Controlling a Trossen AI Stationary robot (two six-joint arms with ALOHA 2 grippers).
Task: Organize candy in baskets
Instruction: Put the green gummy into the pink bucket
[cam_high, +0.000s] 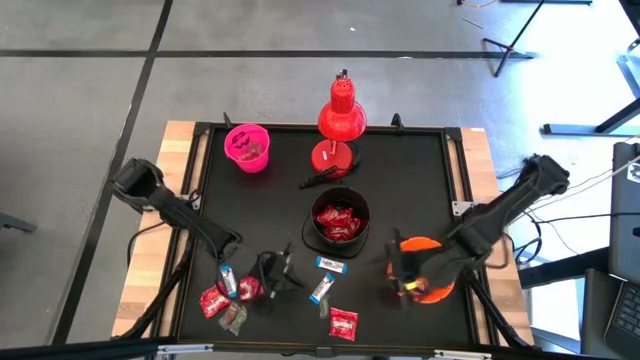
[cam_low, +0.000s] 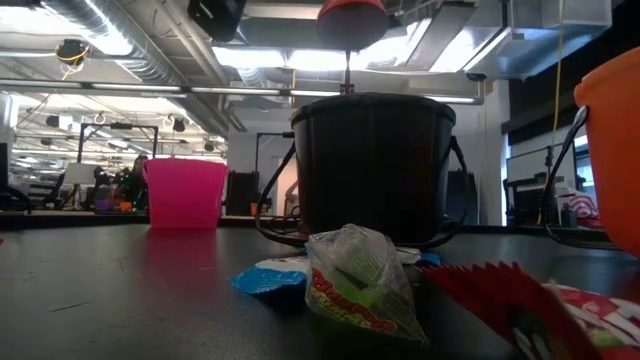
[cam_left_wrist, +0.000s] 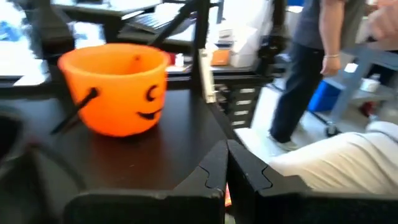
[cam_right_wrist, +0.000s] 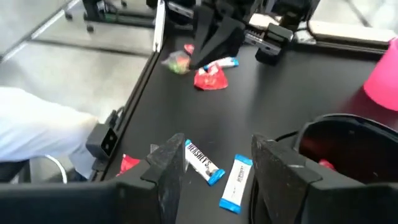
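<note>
On your worktop (cam_high: 420, 150), one basket (cam_high: 247, 147) sits far left, lamp (cam_high: 339, 125) just right of it. Middle basket (cam_high: 341, 226) holds sweets (cam_high: 338, 222). Third basket (cam_high: 428, 272) sits near right, under the right tool (cam_high: 402, 283). Loose candy (cam_high: 330, 264) lies along the near edge, left tool (cam_high: 284, 278) among it.

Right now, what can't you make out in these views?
- Orange basket contents: high view, the right claw and its arm cover it; left wrist view sees only its outside.
- Pink basket contents: low view, wall hides them.
- Whether the shut left claw holds candy: fingers hide the gap.
</note>
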